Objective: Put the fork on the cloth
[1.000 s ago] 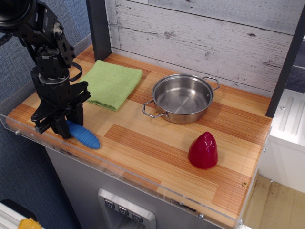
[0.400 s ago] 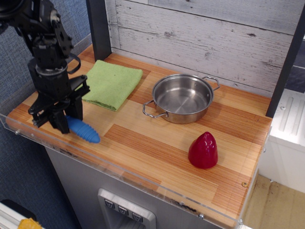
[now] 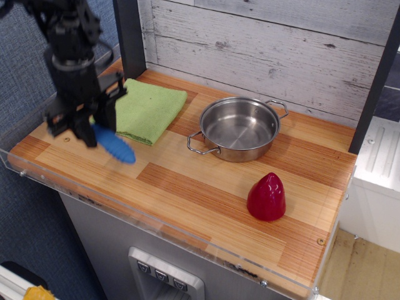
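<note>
My gripper [image 3: 87,128] is shut on the fork [image 3: 114,145], whose ribbed blue end sticks out down and to the right; its other end is hidden behind the fingers. The fork hangs above the wooden table, over the front left part. The light-green cloth [image 3: 147,107] lies flat at the back left, just right of and behind the gripper.
A steel pan [image 3: 239,128] stands mid-table to the right of the cloth. A red cone-shaped object [image 3: 267,196] sits nearer the front right. A clear plastic lip [image 3: 156,215] runs along the table's front edge. A dark post [image 3: 129,37] rises behind the cloth.
The gripper has risen from the table with the fork in it and moved slightly back and right toward the cloth. The fork has left the tabletop.
</note>
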You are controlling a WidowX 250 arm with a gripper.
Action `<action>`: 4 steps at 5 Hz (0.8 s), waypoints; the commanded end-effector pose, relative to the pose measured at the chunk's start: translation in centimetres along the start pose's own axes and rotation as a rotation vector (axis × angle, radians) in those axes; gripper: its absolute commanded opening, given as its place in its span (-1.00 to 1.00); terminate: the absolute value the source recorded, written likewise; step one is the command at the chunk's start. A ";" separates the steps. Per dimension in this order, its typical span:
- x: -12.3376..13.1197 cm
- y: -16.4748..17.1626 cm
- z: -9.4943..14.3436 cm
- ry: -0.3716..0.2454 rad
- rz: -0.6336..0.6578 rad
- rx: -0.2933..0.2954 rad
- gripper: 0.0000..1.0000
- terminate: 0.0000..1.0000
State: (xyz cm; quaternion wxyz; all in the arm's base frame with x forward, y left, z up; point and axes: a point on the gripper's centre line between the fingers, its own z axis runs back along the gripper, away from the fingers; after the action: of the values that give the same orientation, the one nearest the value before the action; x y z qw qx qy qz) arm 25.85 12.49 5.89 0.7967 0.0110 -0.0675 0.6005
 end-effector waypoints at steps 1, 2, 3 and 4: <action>-0.4 -3.5 1.5 0.010 -0.356 -0.029 -1.00 -1.00; -0.3 -4.8 1.4 0.060 -0.590 -0.038 -1.00 -1.00; 0.1 -5.7 0.7 0.078 -0.658 -0.070 -1.00 -1.00; 0.8 -6.7 0.0 0.052 -0.674 -0.070 -1.00 -1.00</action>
State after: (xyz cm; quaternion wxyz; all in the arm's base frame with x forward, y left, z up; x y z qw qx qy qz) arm 33.44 11.56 4.80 0.9523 -0.0107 -0.0365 0.3026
